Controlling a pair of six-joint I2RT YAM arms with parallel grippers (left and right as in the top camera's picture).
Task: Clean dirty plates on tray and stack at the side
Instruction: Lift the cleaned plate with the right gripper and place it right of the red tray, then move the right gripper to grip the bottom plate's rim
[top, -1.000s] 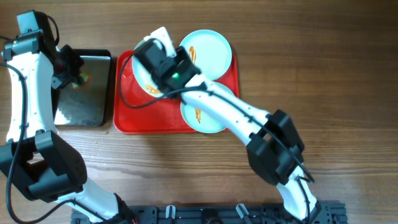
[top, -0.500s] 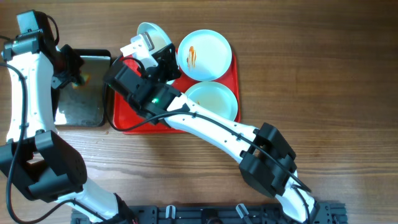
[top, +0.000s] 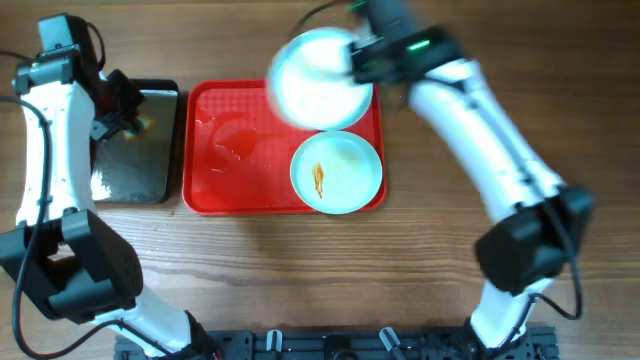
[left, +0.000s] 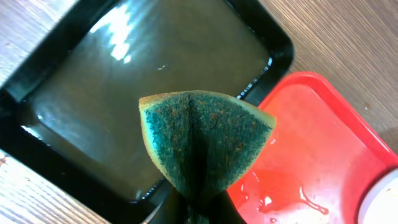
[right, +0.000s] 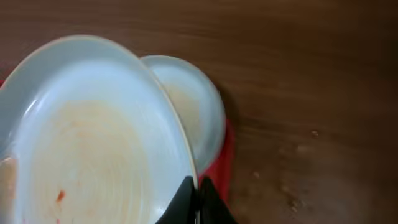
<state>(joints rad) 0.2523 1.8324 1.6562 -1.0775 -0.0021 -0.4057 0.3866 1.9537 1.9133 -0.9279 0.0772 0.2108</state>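
Swung right to tray's (top: 230, 160) 1 o'clock, right gripper (right: 198, 190) pinches a plate (top: 312, 90), 3 o'clock from left gripper (left: 199, 202) clamping sponge (left: 202, 140).

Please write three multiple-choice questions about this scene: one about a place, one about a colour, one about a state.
1. In the overhead view, where on the red tray lies the plate with the orange streak?
A) upper left
B) lower right
C) middle

2. What colour is the sponge in the left gripper?
A) green
B) yellow
C) pink

3. How is the right gripper?
A) open and empty
B) out of view
C) shut on a plate's rim

Key:
1 B, that plate sits in the tray's lower right corner.
2 A, the left wrist view shows the sponge's green face.
3 C, the right wrist view shows its fingers pinching the rim of the lifted plate.
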